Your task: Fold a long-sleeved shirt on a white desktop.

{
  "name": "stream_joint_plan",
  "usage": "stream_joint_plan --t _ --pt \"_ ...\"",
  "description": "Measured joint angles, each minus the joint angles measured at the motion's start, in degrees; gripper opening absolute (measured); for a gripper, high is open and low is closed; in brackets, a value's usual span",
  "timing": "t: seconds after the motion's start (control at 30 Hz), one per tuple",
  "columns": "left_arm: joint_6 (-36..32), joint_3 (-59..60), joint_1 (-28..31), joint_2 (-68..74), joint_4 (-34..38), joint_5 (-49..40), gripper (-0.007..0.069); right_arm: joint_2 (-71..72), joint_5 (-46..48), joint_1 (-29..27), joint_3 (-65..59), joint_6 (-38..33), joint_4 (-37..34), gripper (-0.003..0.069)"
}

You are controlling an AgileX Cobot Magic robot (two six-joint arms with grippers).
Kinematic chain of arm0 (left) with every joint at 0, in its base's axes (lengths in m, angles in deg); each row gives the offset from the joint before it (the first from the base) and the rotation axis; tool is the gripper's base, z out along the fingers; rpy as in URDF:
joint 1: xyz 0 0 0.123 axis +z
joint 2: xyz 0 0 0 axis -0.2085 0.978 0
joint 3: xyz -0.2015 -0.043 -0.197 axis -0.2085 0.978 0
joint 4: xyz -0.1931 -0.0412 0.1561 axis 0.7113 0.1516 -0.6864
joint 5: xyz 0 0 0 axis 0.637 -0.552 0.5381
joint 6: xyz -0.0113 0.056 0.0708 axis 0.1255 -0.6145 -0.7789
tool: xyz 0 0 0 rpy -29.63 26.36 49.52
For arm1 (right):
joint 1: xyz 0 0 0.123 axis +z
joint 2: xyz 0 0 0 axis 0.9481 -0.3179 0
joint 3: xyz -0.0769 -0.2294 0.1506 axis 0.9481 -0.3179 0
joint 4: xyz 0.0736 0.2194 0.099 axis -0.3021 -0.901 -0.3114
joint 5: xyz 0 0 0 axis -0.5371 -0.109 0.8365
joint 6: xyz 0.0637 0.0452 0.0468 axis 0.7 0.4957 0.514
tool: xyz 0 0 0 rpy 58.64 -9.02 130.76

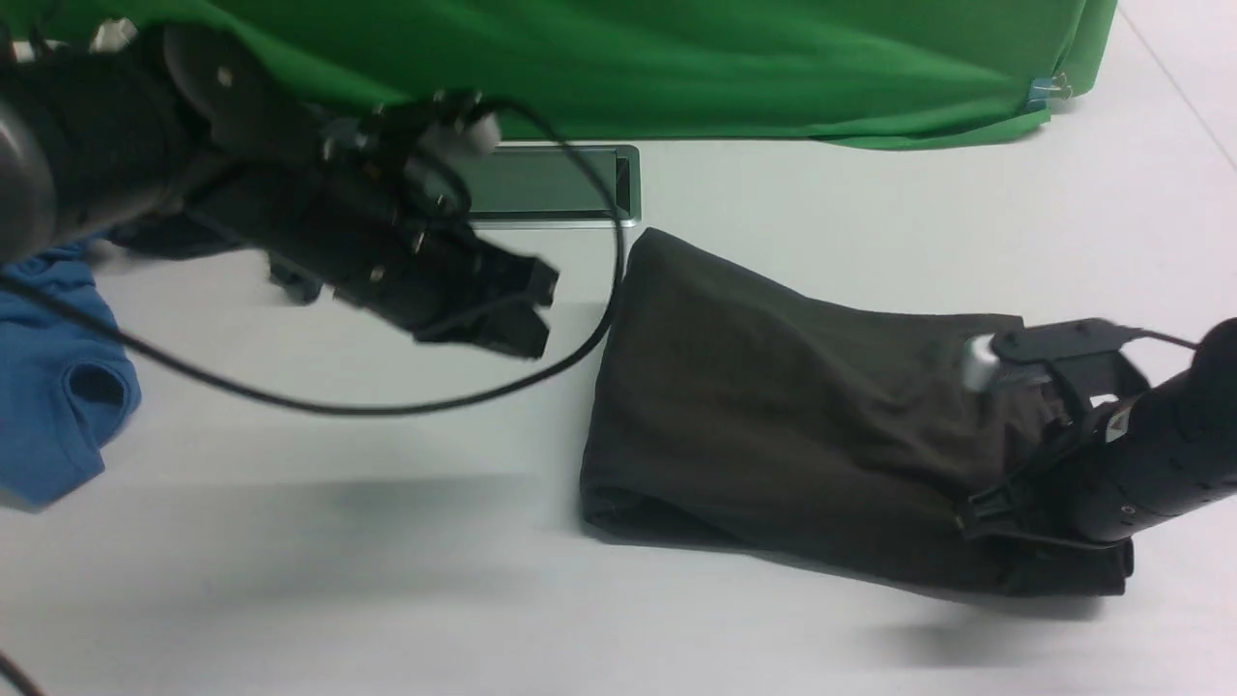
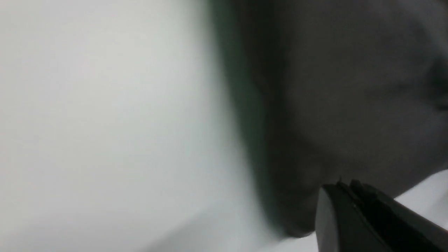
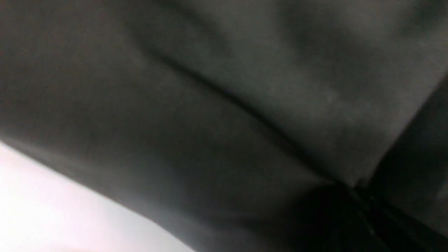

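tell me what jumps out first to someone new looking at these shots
The dark long-sleeved shirt, folded into a bundle right of centre on the white desktop. The left gripper hangs shut above bare table beside it, and a blue garment lies at the far left edge.

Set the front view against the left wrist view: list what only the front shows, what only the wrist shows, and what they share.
Only the front view: the whole folded long-sleeved shirt, the right gripper low at the shirt's right end with its jaws hidden, the blue garment, the grey cable hatch, the green backdrop, and the left gripper raised beside the shirt, jaws shut.

Only the left wrist view: a blurred close-up of the shirt's edge past the jaw tips.

Both: the dark shirt on the white desktop.
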Motion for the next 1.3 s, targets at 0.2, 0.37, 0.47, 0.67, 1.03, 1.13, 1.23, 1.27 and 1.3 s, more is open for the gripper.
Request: stream_joint_plan --t 0.2,0.37,0.47,0.67,1.03,1.13,1.23,1.27,1.3 --pt "0.3 0.4 0.4 0.0 2.2 1.6 0.0029 4.4 1.1 -0.5 3.9 1.2 0.7 0.0033" --pt "0.2 0.4 -0.5 0.0 3.5 2.2 0.0081 7.3 1.1 -0.5 9.5 1.5 0.9 0.0055" --pt "-1.7 0.4 -5.0 0.1 4.1 3.4 0.0146 6.8 4.3 -0.5 13.5 1.5 0.9 0.0073" --pt "-1.1 -6.5 -12.8 5.9 3.6 2.2 0.0181 4.9 6.7 -0.5 14.4 1.5 1.1 0.0091" --pt "9.6 -23.7 -14.5 25.3 -7.3 -2.0 0.0048 4.4 9.7 -0.5 14.5 -3.0 -0.8 0.0018" --pt "10.9 -23.5 -13.3 26.0 -7.5 -1.1 0.0027 4.4 9.4 -0.5 14.5 -5.0 -2.9 0.0013" --pt "13.5 -22.4 -10.7 25.9 -9.0 0.0 0.0024 4.4 8.7 -0.5 14.5 -6.1 -4.1 0.0012" --pt "14.0 -22.1 -9.9 25.9 -9.7 0.1 0.0024 4.4 8.5 -0.5 14.5 -6.1 -4.2 0.0012" --pt "14.9 -21.7 -8.1 25.7 -10.5 0.1 0.0024 4.4 8.5 -0.5 14.7 -6.2 -4.3 0.0012"
